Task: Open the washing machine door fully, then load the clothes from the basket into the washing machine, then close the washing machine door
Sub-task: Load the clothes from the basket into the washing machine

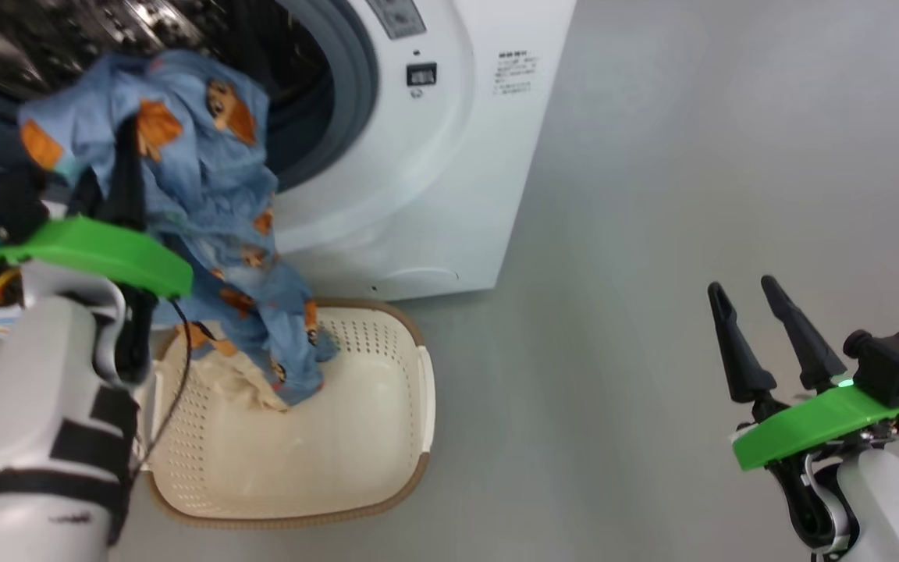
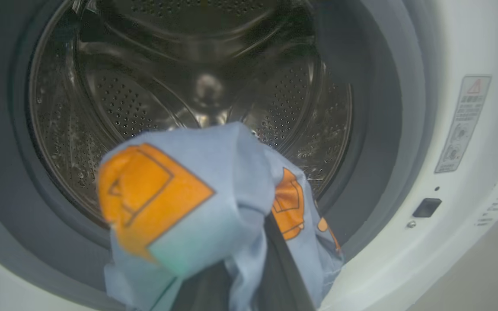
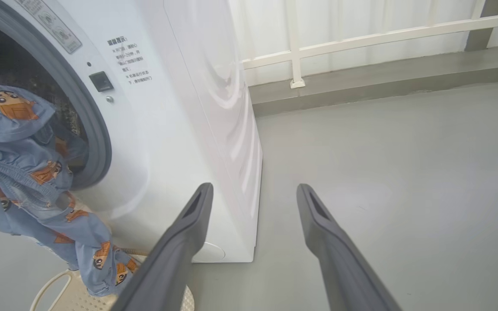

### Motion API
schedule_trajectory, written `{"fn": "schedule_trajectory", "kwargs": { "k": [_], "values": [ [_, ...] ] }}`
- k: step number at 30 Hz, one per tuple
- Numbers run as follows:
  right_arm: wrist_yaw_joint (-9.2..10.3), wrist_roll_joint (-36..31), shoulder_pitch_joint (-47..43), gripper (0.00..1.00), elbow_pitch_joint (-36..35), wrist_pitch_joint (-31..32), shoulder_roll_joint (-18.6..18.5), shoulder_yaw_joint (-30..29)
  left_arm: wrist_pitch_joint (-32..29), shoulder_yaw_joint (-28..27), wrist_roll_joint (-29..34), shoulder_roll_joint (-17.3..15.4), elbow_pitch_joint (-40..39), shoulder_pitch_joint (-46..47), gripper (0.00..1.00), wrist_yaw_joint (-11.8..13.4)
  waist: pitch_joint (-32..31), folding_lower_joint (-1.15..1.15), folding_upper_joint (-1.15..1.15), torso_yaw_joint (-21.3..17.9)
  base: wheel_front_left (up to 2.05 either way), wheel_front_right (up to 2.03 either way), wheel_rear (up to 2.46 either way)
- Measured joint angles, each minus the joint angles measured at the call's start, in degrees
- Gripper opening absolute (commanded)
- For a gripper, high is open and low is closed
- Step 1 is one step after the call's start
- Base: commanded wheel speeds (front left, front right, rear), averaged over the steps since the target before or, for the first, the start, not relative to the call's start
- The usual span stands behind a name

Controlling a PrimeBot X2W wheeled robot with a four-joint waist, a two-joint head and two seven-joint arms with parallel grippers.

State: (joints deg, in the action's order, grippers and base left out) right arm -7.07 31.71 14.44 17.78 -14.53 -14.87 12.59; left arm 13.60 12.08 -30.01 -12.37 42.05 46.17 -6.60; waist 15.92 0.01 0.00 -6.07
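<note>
Blue cloth printed with orange cartoon figures, that's the clothes (image 1: pixel 207 179), bunched up right at the mouth of the washing machine (image 1: pixel 434 156). The left jaws are clenched on the bundle, but their tips are buried in the folds and both dark fingers show, with cloth between them. The tail of the bundle trails down into the basket (image 1: pixel 387 437), which stands on the floor (image 1: pixel 691 195) against the machine's front, with a bit of cream cloth (image 1: pixel 243 386) under it. The left forearm (image 1: pixel 36 406) covers the basket's left side. Behind the cloth the steel drum (image 2: pixel 145 108) gapes, its top cut off in the left wrist view, with the grey gasket (image 2: pixel 374 129) round it. Over on the right, the right jaws stand released, 2 fingers (image 1: pixel 740 351) spread on nothing, well apart from the machine. Now the writing: a grey label (image 2: pixel 463 125) with a red warning triangle, and printed lines (image 3: pixel 129 60) beside a black square socket (image 3: pixel 100 81), all too small to read.
</note>
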Motion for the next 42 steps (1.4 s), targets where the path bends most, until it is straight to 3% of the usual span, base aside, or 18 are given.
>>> {"fn": "schedule_trajectory", "kwargs": {
  "k": [11,26,30,36,42],
  "values": [
    [0.00,0.08,3.63,1.00,-5.20,-0.01,0.45,-3.22,0.62,0.07,0.90,-1.09,10.88,17.33,0.00,-0.52,9.74,0.00,0.00,-2.57,0.00,0.00,0.00],
    [0.00,-1.21,6.87,1.00,-10.23,-0.01,4.23,-6.57,1.05,-0.56,6.30,-3.93,12.28,31.27,0.00,-0.60,23.79,0.00,0.00,-5.21,0.00,0.00,0.00],
    [0.00,-2.08,7.70,1.00,-10.43,-0.01,4.69,-6.43,1.05,-2.20,8.71,-4.69,8.47,32.38,0.00,-0.47,26.24,0.00,0.00,-5.88,0.00,0.00,0.00],
    [0.00,-2.72,7.70,1.00,-10.43,-0.01,5.33,-6.13,1.04,-8.73,13.28,-4.50,-6.98,32.64,0.00,1.37,28.20,0.00,0.00,-7.10,0.00,0.00,0.00],
    [0.00,-2.87,7.70,1.00,-10.39,-0.01,5.46,-6.03,1.11,-16.47,16.46,-1.99,-16.83,32.11,0.00,1.53,28.45,-0.01,0.00,-8.05,0.00,0.00,0.00]
  ]
}}
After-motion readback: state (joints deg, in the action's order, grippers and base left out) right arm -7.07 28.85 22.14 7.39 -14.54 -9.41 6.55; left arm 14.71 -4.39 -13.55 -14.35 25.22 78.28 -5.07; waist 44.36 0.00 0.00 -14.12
